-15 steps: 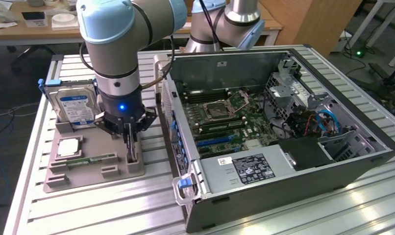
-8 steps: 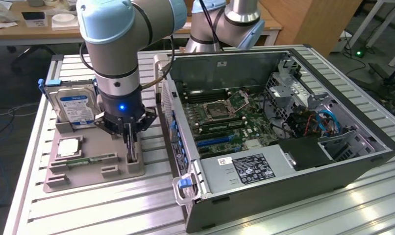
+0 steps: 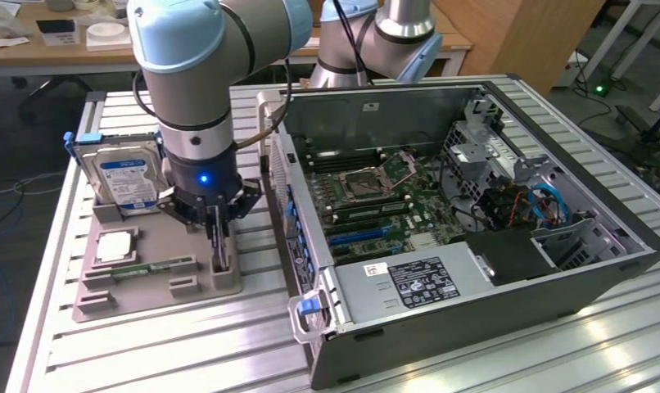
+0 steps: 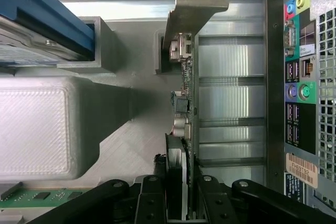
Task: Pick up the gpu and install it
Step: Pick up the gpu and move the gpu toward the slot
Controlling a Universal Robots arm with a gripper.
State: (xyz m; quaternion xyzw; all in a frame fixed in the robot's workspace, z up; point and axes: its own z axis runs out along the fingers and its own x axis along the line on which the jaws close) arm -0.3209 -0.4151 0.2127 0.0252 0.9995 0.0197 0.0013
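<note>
The gpu (image 3: 221, 250) stands on edge in a slot of the grey parts tray (image 3: 144, 288), at the tray's side nearest the computer case. In the wrist view the gpu (image 4: 187, 85) shows edge-on, a thin dark board with small parts along it and a pale metal end bracket. My gripper (image 3: 214, 223) comes straight down onto it. Its black fingers (image 4: 152, 199) press against both faces of the card, so the gripper (image 4: 181, 195) is shut on it. The card's lower edge is still close to the grey tray (image 4: 123, 129).
The open computer case (image 3: 472, 205) lies at the exterior view's right, motherboard exposed; its rear ports (image 4: 302, 77) face the tray. A silver hard drive with blue label (image 3: 128, 176) stands upright behind the gripper. A green memory stick (image 3: 155, 266) and a processor (image 3: 114, 246) lie in the tray.
</note>
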